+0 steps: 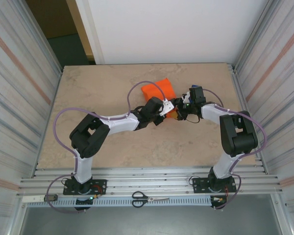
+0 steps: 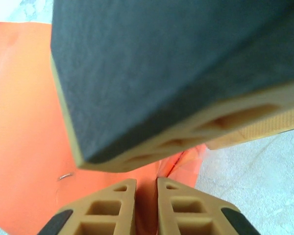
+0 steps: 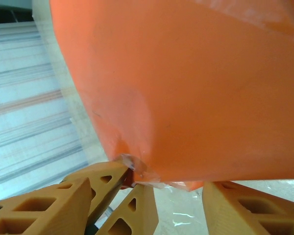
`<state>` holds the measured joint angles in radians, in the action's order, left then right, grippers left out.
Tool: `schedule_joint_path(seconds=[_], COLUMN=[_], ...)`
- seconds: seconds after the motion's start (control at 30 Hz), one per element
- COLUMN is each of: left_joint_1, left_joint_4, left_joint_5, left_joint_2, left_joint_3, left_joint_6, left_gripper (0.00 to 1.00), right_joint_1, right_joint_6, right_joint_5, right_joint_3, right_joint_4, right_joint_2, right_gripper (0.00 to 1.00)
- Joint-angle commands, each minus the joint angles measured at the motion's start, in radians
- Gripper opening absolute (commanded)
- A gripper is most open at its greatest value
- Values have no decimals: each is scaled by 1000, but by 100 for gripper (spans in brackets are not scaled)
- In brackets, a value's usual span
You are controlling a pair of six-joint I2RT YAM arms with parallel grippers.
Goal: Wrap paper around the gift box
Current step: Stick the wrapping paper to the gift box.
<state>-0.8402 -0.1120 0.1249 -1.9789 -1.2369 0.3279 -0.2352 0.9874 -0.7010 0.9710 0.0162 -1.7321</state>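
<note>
The orange paper lies as a puffed bundle at the table's middle; the gift box is hidden inside it. My left gripper reaches the bundle's near right corner. In the left wrist view its two fingers stand almost together with a fold of paper pinched between them. My right gripper meets it from the right, and its dark-padded finger crosses above. The right wrist view has the paper just above my right gripper, whose jaws stand apart either side of the left gripper's fingers. Clear tape clings to the pinched corner.
Scissors lie on the front rail between the arm bases. Ribbed metal walls close in the table on both sides. Bare tabletop stretches left of the bundle.
</note>
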Motion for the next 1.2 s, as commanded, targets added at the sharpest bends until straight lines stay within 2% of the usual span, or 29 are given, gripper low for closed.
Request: schedule_joint_path(seconds=[0.0, 0.3, 0.47, 0.53, 0.63, 0.73, 0.8, 0.93, 1.17], left_joint_1=[-25, -26, -26, -26, -26, -26, -26, -26, -26], left_joint_4=[299, 296, 299, 299, 299, 298, 298, 298, 301], left_joint_5=[-97, -97, -96, -93, -95, -93, -94, -94, -90], left_joint_2=[-186, -186, -186, -184, -186, -186, -186, -187, -186], left_joint_3=[83, 83, 80, 81, 83, 83, 86, 84, 82], left_joint_6=[-20, -24, -23, -21, -21, -25, -27, -30, -24], left_gripper=[14, 14, 14, 14, 14, 14, 14, 13, 13], right_joint_1=[0, 2, 21, 35, 38, 13, -4, -26, -30], right_joint_6=[-1, -6, -49, -55, -54, -48, -35, -11, 8], right_joint_5=[3, 33, 107, 99, 84, 56, 55, 55, 77], right_joint_3=[20, 18, -24, -59, -85, -82, -77, -48, -31], right_joint_4=[28, 60, 124, 120, 117, 91, 66, 36, -20], right_joint_2=[54, 66, 140, 172, 190, 167, 147, 80, 22], right_gripper=[68, 82, 79, 67, 34, 13, 8, 3, 1])
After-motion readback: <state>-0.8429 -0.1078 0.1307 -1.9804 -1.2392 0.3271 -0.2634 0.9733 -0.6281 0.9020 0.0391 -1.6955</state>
